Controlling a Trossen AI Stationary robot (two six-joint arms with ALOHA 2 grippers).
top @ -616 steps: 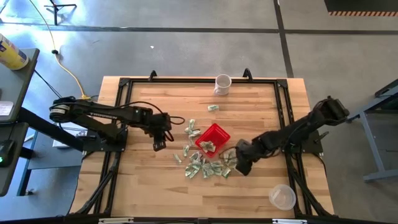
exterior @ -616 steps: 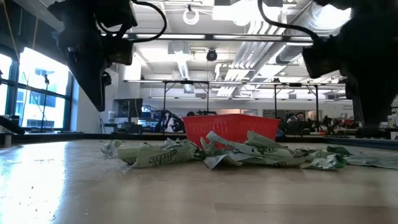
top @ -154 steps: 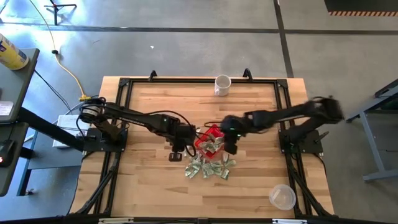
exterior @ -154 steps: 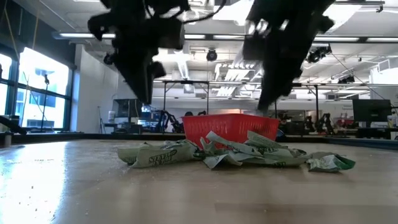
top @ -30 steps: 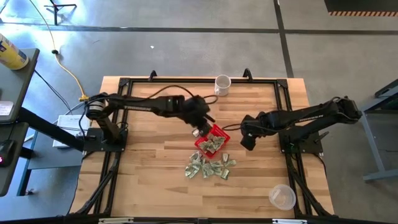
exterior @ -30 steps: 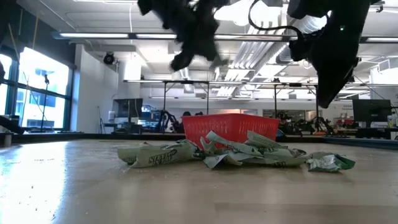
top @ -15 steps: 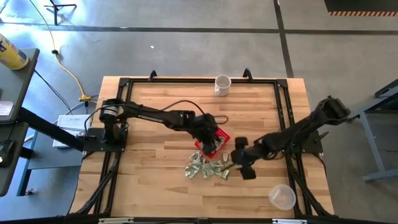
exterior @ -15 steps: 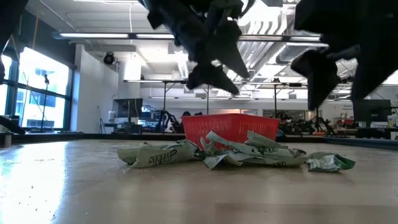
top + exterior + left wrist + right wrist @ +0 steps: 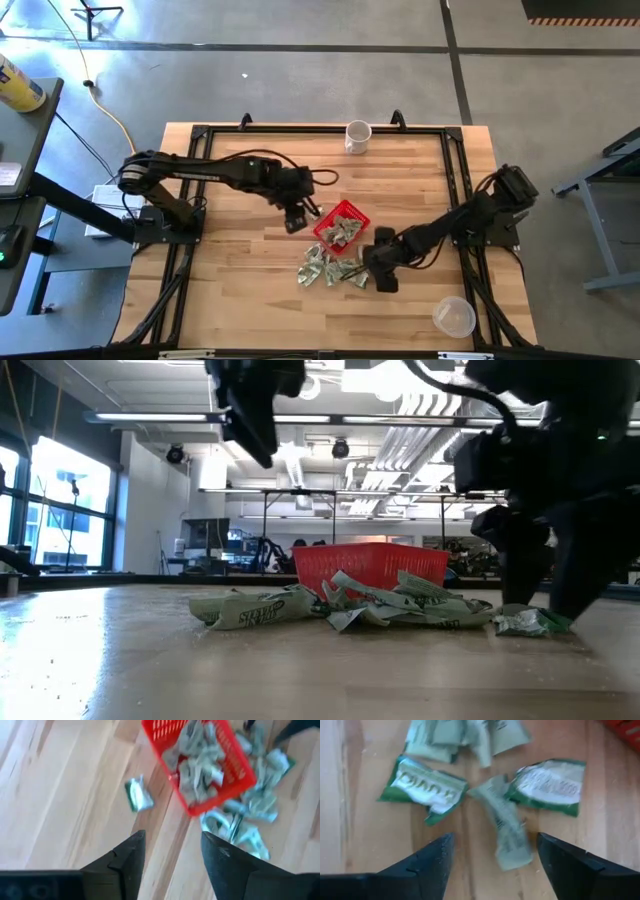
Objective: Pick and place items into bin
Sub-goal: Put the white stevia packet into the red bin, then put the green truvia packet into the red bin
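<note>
Red plastic lattice marks the basket (image 9: 342,224) in the high view, already holding a heap of crumpled papers; the left claw (image 9: 296,218) hangs just beside its wall, and the right claw (image 9: 380,272) sits low at the edge of the loose papers (image 9: 330,268) that lie between it and the basket. Seen level from the table top, the right claw (image 9: 540,595) stands almost on the wood with one scrap (image 9: 525,622) at its tips, while the left claw (image 9: 252,405) is high above the pile. Past the left claw's fingers (image 9: 129,857), which are parted and hold nothing, the basket lies ahead with one stray scrap (image 9: 137,795) on the boards beside it. Past the right claw's fingers (image 9: 436,856), spread wide and empty, a twisted strip (image 9: 506,827) lies straight ahead between them, flanked by two flatter green-and-white pieces. These papers look feather-light, soft and creased, likely to slide on the smooth wood or flutter loose, so a pinch across the raised fold of the middle strip, fingers pressed right down to the table, seems the safest hold.
</note>
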